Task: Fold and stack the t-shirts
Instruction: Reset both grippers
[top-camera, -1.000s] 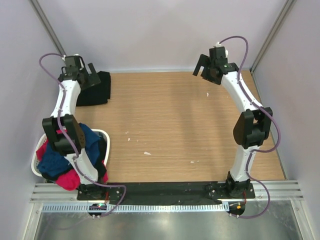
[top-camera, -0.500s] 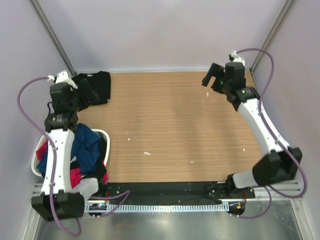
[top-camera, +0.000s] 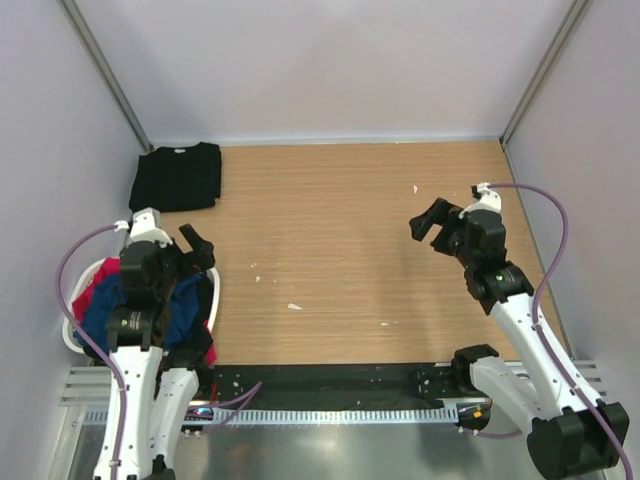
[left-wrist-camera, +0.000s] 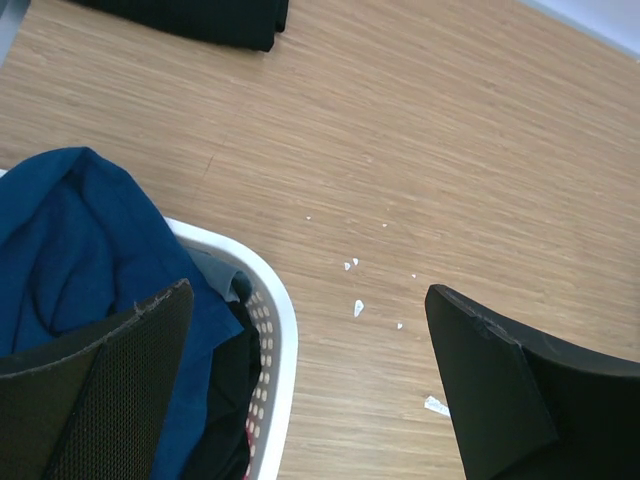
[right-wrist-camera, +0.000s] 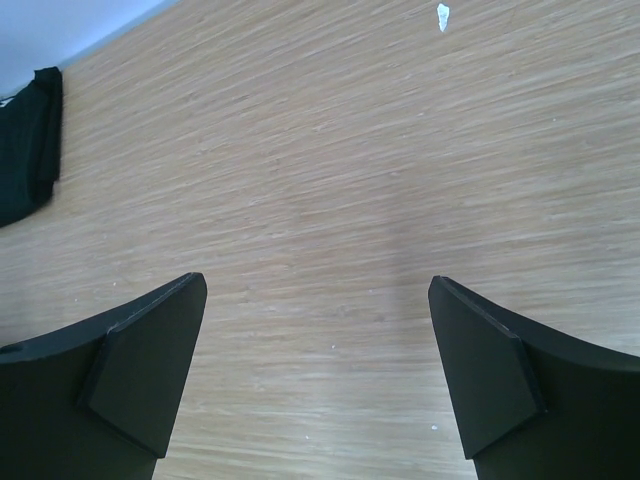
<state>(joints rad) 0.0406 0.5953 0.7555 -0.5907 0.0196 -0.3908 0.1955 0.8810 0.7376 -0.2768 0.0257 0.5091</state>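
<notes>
Black t-shirt folded flat, navy t-shirt crumpled

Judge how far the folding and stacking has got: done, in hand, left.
Done: one black t-shirt lies folded at the table's far left corner. In hand: nothing; the left gripper, near the basket, and the right gripper are open and empty. Left: the navy t-shirt and the red-pink t-shirt lie crumpled in the basket.

The folded t-shirt lies in the far left corner of the tabletop. Nearer, at the left edge, stands the basket with loose t-shirts heaped in it — the left end effector hangs over its right rim. The right end effector hangs over the tabletop's right side, well apart — small scraps lie between.
</notes>
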